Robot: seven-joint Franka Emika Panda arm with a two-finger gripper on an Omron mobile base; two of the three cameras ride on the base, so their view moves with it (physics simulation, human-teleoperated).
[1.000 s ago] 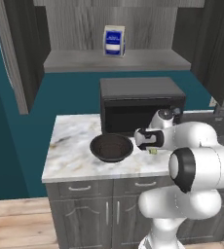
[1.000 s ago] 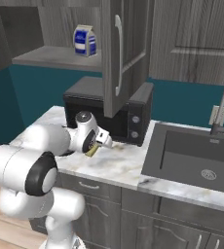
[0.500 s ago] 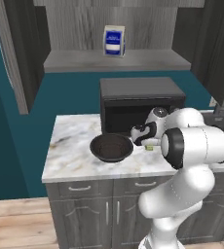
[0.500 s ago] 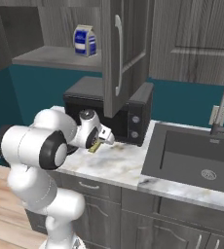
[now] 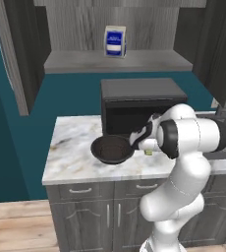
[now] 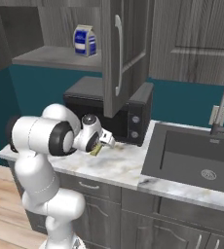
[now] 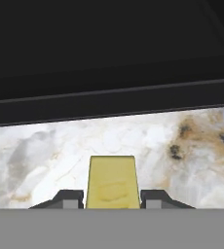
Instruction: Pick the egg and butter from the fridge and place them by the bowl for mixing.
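My gripper [image 7: 112,199] is shut on the butter [image 7: 112,181], a small yellow block, seen between the two dark finger tips just above the marble counter [image 7: 41,146]. From the left base view the gripper [image 5: 144,146] holds the butter [image 5: 148,152] low over the counter, right beside the dark round bowl [image 5: 112,149] and in front of the microwave. In the right base view the butter [image 6: 95,150] pokes out below the gripper [image 6: 102,144]. Whether the butter touches the counter I cannot tell. The egg and the fridge are out of view.
A black microwave [image 5: 140,104] stands right behind the bowl. A blue-and-white carton [image 5: 115,42] sits on the shelf above. An open cupboard door [image 6: 121,53] hangs over the microwave. To the right the dark sink [image 6: 196,155] with a faucet [image 6: 223,108] is set into the counter.
The arm's elbow and upper links have swung up and leftward over the counter. The hand has stayed beside the bowl with the butter still gripped, dropping slightly.
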